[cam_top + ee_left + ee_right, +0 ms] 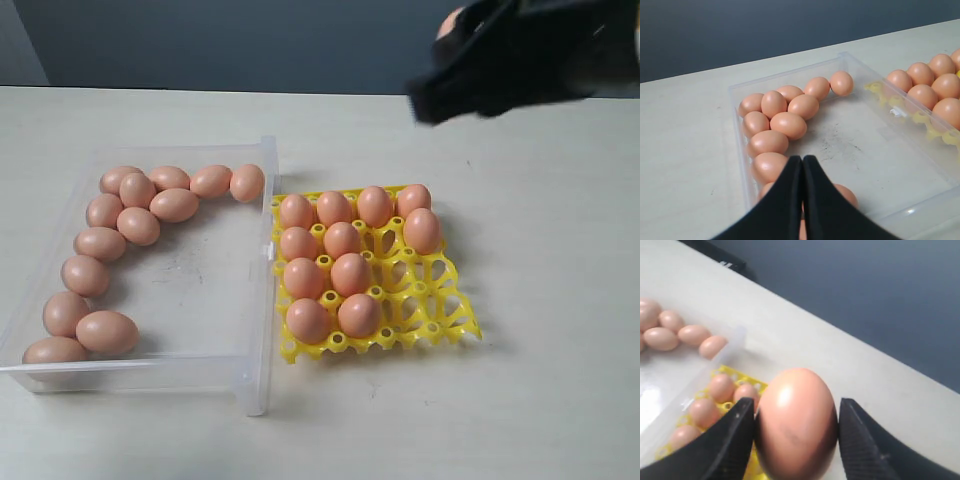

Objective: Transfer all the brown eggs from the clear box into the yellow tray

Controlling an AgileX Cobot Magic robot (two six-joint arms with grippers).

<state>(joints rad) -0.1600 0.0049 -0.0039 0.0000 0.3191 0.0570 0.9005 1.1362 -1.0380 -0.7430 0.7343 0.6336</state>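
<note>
Upper right of the exterior view: right gripper (500, 60), blurred, raised well above the table (560, 380) and off past the tray's far right corner. In the right wrist view, jaws set wide and pressed against both flanks of one brown egg (796, 425), long axis upright; probably gripped that way to go end-first into a cup. Left gripper (802, 162): jaws closed tight together, nothing between them, held up short of the near end of the box, out of sight in the exterior view; likely parked clear of the working arm. Left of frame: clear box (268, 200), about thirteen loose brown eggs (138, 225) strung along its left and far walls, middle floor bare. Centre right, just beside the box: yellow tray (430, 300), eleven seated eggs (341, 240). Two left columns full, one egg at the top of the third, two at the top of the fourth. Lower right cups empty.
</note>
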